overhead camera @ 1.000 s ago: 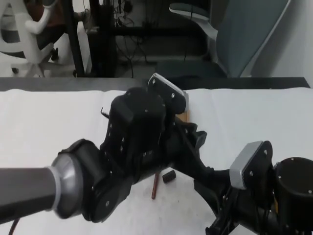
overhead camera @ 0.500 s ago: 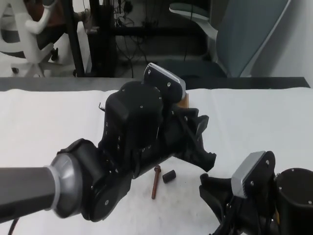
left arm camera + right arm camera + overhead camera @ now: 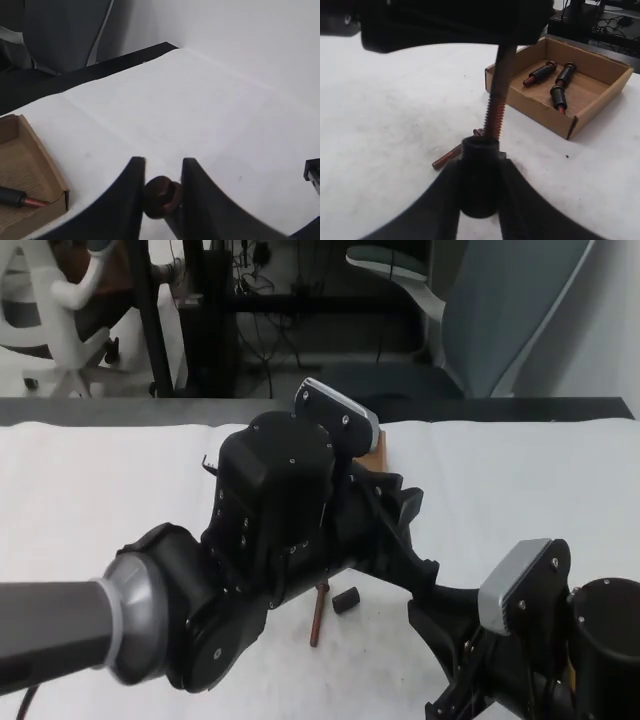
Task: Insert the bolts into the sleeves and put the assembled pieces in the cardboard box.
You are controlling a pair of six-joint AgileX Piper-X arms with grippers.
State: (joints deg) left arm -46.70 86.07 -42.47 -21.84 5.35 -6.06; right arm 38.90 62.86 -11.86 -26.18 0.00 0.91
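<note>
The cardboard box [image 3: 527, 106] sits open on the white cloth [image 3: 520, 490], towards the far side of the bench. Three assembled pieces lie on its floor: two side by side at the back [image 3: 540, 73] [image 3: 566, 72] and a third [image 3: 557, 96] nearer the front wall. Each is a coppery bolt wearing a black sleeve.

From where I stand, the left arm [image 3: 270, 540] bulks over the middle of the bench and covers most of the box, so just one corner peeks out behind it. The left gripper [image 3: 162, 175] pinches a bolt [image 3: 159, 196] by its dark reddish head, one finger on each side. The bolt hangs with its threaded copper shank pointing down. Below it, the right gripper [image 3: 480, 170] is clamped on a black sleeve [image 3: 479, 185], held upright just above the cloth. The bolt's threaded end reaches the sleeve's top opening.

On the cloth between the two arms lies a loose bolt [image 3: 316, 615], flat on its side. A spare sleeve [image 3: 346, 601] is just beside it to the right. A grey-green chair [image 3: 510, 310] stands behind the bench.
</note>
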